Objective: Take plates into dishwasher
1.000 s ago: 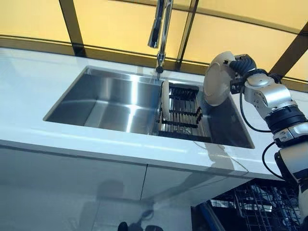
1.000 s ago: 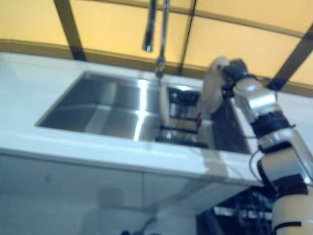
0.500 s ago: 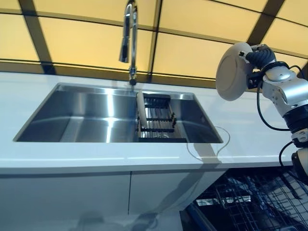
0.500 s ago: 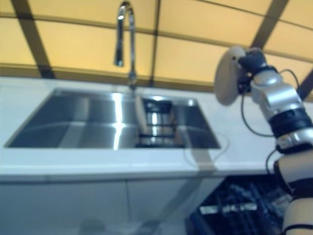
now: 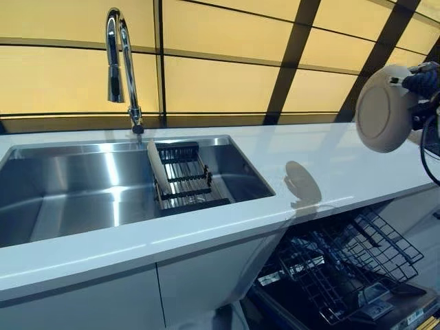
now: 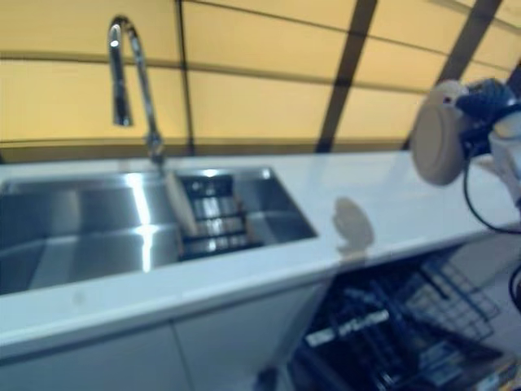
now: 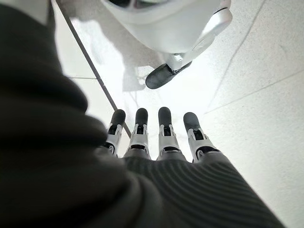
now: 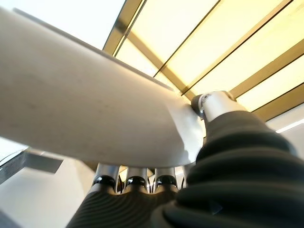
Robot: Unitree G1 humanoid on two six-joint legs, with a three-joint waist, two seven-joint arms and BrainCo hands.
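Observation:
My right hand (image 5: 421, 81) is shut on a round white plate (image 5: 382, 108) and holds it upright in the air above the right end of the white counter. In the right wrist view the plate (image 8: 80, 114) lies across my fingers (image 8: 130, 183), with the thumb (image 8: 213, 102) on its rim. Another white plate (image 5: 157, 172) stands on edge in the black rack (image 5: 184, 180) inside the steel sink (image 5: 75, 189). The open dishwasher's wire rack (image 5: 344, 261) is below the counter at lower right. My left hand (image 7: 156, 137) hangs over the floor with straight fingers and holds nothing.
A tall chrome tap (image 5: 122, 65) stands behind the sink. The white counter (image 5: 323, 165) runs left to right, with white cabinet doors (image 5: 206, 289) under it. Yellow panels with dark frames (image 5: 227, 69) form the back wall.
The camera has swung to the right, so the sink has slid left in the picture and more of the dishwasher rack has come into view. My right hand still holds the plate, now beyond the sink.

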